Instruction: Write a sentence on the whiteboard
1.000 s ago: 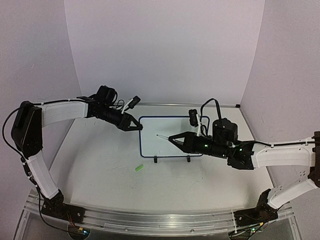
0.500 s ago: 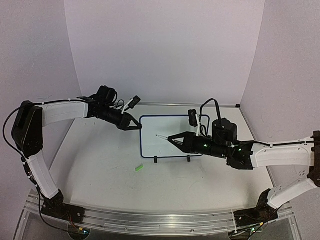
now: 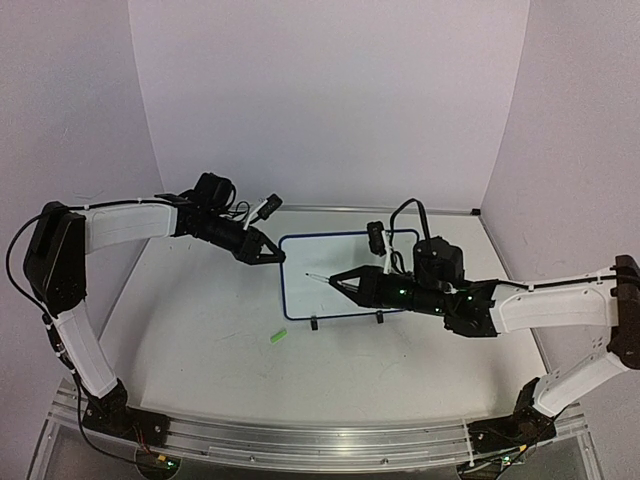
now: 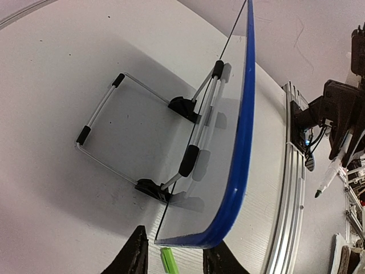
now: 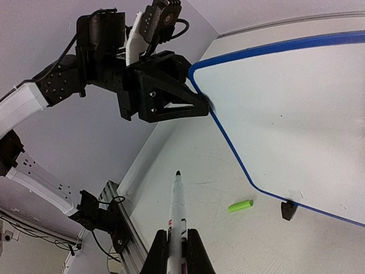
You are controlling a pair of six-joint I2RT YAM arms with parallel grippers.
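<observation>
marker (image 5: 177,212) is sitting pinched in your right jaws, its long axis running almost along the whiteboard (image 3: 315,258) rather than into it. its tip is aiming toward the left arm and hanging just off the board's face, not touching. the whiteboard is leaning on its wire stand (image 4: 114,123) on the table (image 3: 200,330) between the two arms, and no writing is showing on it. your left jaws are standing narrowly apart, straddling its upper left corner; whether they are touching the frame you cannot tell. your right arm is holding the tool, so you are likely needing to swing that tip in toward the face.
</observation>
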